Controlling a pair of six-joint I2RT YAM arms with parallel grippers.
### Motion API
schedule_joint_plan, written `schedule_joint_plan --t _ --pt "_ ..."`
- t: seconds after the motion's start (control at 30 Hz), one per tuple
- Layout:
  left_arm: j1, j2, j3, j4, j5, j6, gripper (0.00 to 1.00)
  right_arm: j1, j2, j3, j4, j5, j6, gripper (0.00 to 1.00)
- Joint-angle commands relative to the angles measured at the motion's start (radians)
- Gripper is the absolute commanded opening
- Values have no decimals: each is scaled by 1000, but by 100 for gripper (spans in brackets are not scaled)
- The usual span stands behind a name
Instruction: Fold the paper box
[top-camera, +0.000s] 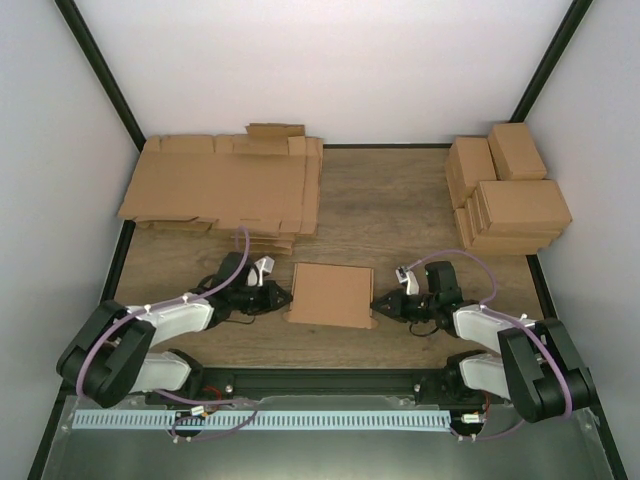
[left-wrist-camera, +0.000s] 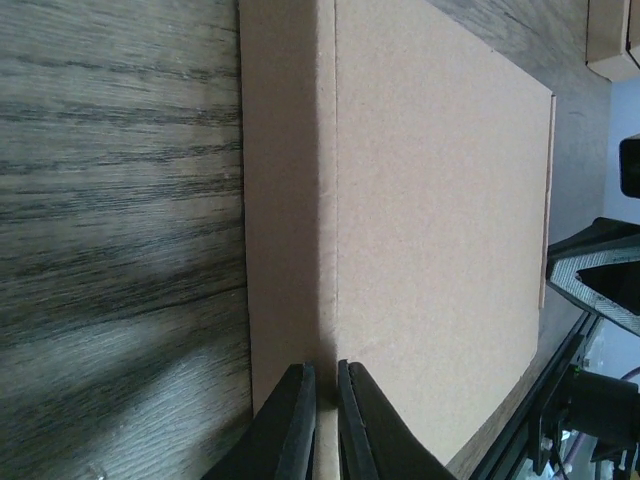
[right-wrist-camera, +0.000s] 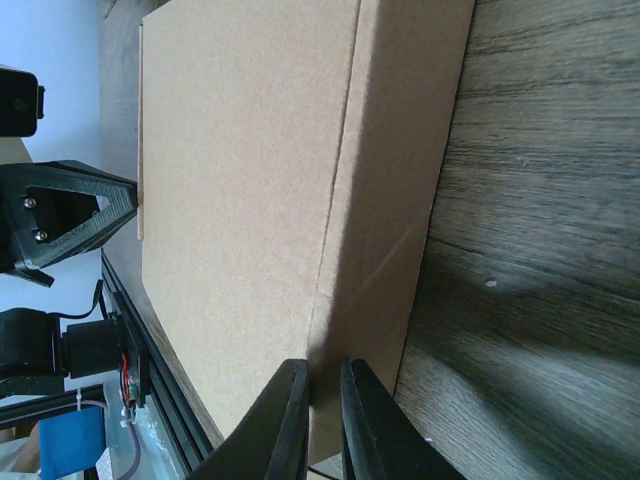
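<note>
Centrally, matte brown rectangular paper box (top-camera: 330, 295), grained wood table (top-camera: 400, 215), left gripper (top-camera: 288, 296), right gripper (top-camera: 377, 303), both jaws closed.

From my left wrist, the bottom edge cuts off my left fingers (left-wrist-camera: 297, 425). Only 2 tips show, nearly together, and I cannot tell whether cardboard sits in the slit between them. They cover the nearest corner of the paper box (left-wrist-camera: 440, 250), and 1 far corner runs off the top edge. Beyond the paper box, a scrap of brown cardboard (left-wrist-camera: 612, 40) is clipped too short to identify. My right fingers (right-wrist-camera: 283, 425) are cut off the same way, their slit equally dark. The paper box's inside and underside are hidden. From above, beyond the paper box to its left, the pile of flat sheets (top-camera: 220, 185) is too small to count.
</note>
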Motion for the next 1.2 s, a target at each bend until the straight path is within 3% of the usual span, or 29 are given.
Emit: schedule_joint_plan --t 0.0,0.1,0.4,0.87,1.17 --pt "-2 27 -12 33 17 13 8 -6 15 15 -26 22 -20 11" --pt "-1 52 -14 31 10 14 4 -5 20 15 -24 17 -23 11" --pt "-25 123 2 16 5 30 4 -4 57 18 -14 3 -28 11" --pt "-177 210 116 -169 -264 50 4 56 88 33 -37 87 -22 10" --pt "-239 271 177 -182 -296 50 4 80 77 62 -73 123 -25 11"
